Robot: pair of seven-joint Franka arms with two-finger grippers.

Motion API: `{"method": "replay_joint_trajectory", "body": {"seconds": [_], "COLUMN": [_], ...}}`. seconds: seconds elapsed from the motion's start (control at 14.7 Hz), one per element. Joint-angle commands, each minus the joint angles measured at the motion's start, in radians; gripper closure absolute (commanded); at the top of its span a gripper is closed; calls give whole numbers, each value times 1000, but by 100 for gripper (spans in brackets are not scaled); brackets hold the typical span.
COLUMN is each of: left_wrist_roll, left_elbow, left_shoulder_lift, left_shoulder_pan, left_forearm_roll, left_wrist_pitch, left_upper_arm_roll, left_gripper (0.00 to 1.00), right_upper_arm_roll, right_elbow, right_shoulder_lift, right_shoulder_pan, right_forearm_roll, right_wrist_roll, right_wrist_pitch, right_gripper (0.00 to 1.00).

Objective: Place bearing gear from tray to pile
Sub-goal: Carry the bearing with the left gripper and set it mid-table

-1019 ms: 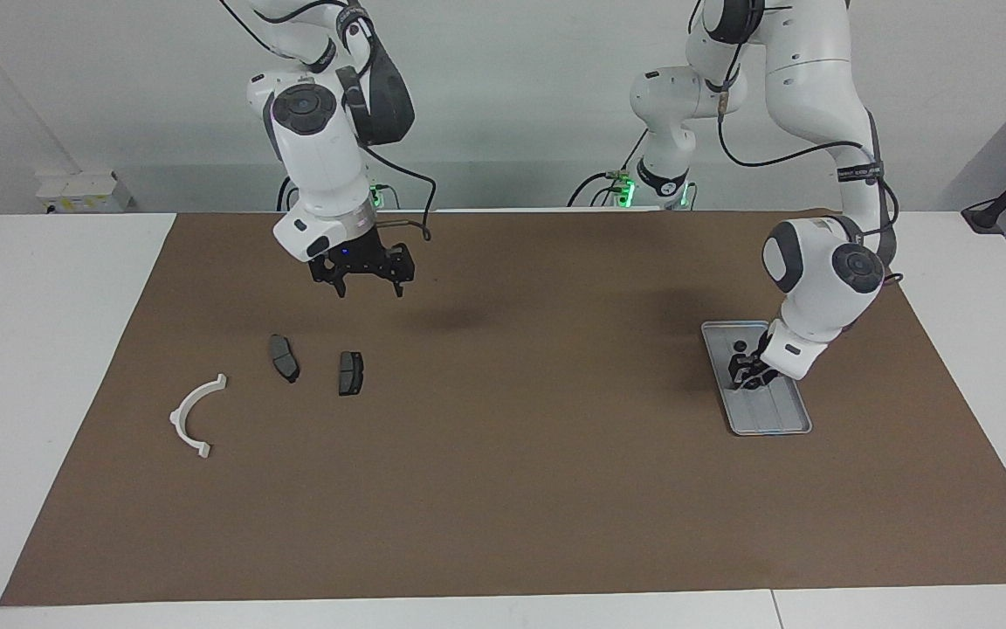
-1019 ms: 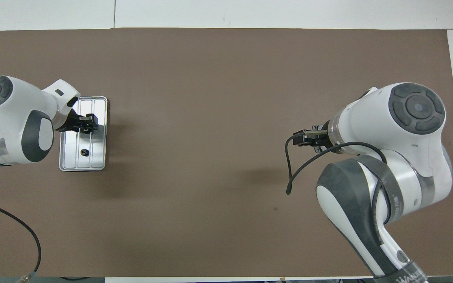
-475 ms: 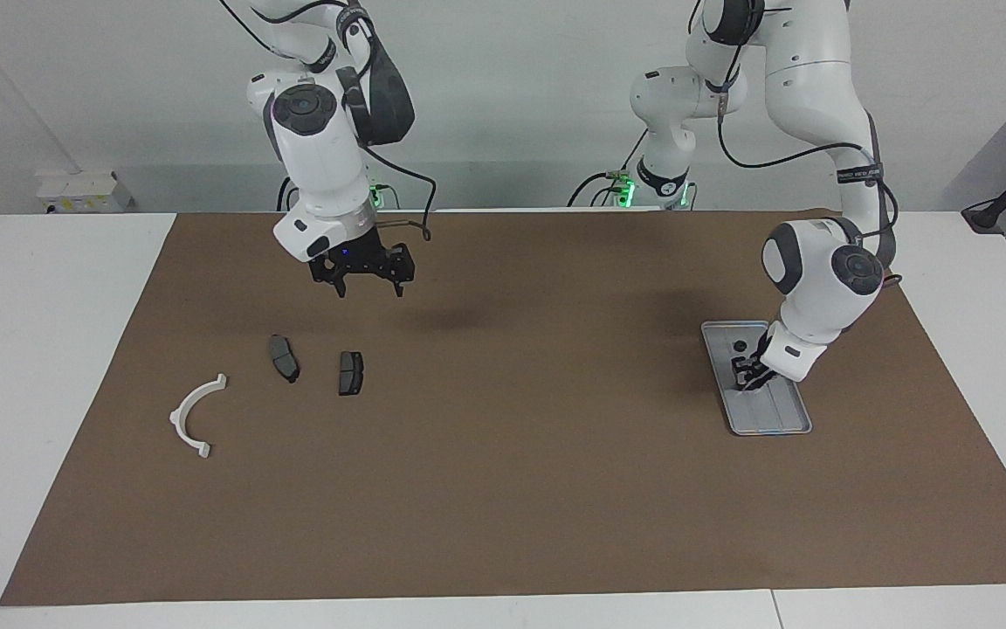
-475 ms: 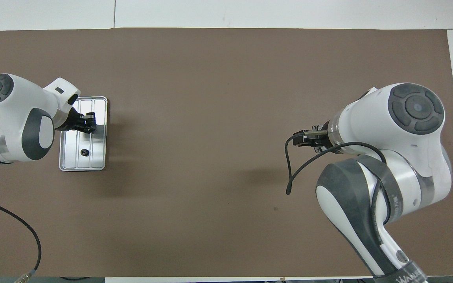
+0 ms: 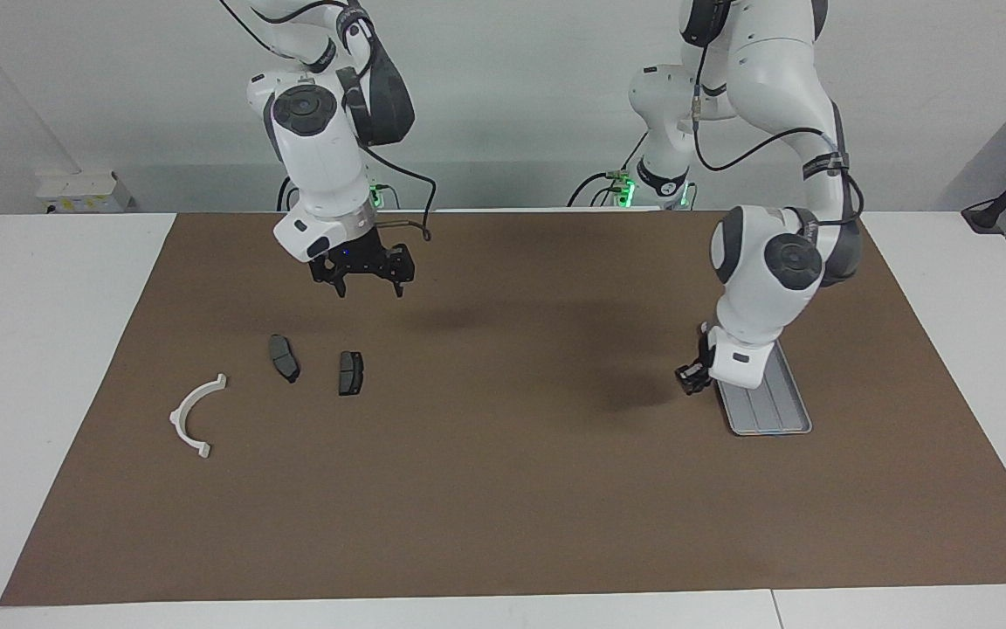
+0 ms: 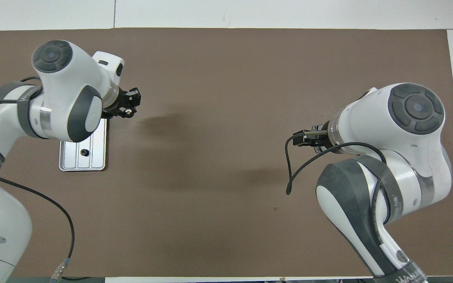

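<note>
My left gripper (image 5: 692,377) hangs just above the brown mat, beside the long edge of the silver tray (image 5: 774,409) that faces the right arm's end. In the overhead view the left gripper (image 6: 131,105) is shut on a small dark bearing gear (image 6: 129,113) with a shiny ring. The pile lies toward the right arm's end: a white half-ring bracket (image 5: 196,412) and two dark brake pads (image 5: 284,358) (image 5: 350,372). My right gripper (image 5: 368,281) waits open in the air, over the mat beside the pads. In the overhead view the right arm hides the pile.
One more small dark part (image 6: 84,152) lies in the tray (image 6: 69,163). The brown mat (image 5: 503,489) covers most of the white table. Bare mat stretches between the tray and the pile.
My left gripper closed on the gear inside the tray, then rose out and moved off the tray toward the right arm's end. The right arm has not moved.
</note>
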Motion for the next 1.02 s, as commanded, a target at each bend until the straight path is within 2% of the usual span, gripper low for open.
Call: {"method": "replay_joint_trajectory", "body": {"seconds": [0.0,0.14,0.34,0.48,0.81,0.88,0.95], "left_wrist_roll": [-194,-280,-363,-375,-375,-375,-375], "left_elbow": [23,-40,-57,-103,-167,-164,-160], "left_shoulder_lift": [32,30,35,38,33,33,30], "left_shoulder_pan": [-109,-168,-205,-229,-248,-249,-249], "left_forearm_roll": [-5,-4,-5,-5,-5,-5,-5], "left_wrist_pitch": [45,122,185,244,286,277,260], "left_upper_arm_roll": [18,20,17,18,18,18,20], "left_gripper": [87,87,85,85,81,63,14], "right_upper_arm_roll": [-2,-2,-2,-2,-2,-2,-2], "right_elbow": [-10,-10,-10,-10,-10,-10,-10], "right_shoulder_lift": [-5,-5,-4,-5,-4,-4,-4], "right_shoulder_pan": [-5,-6,-10,-10,-10,-10,-8], "right_forearm_roll": [25,25,25,25,25,25,25], "right_wrist_roll": [4,1,-1,1,1,3,4], "right_wrist_pitch": [17,17,17,17,19,19,20], "right_gripper": [0,0,0,0,0,0,0]}}
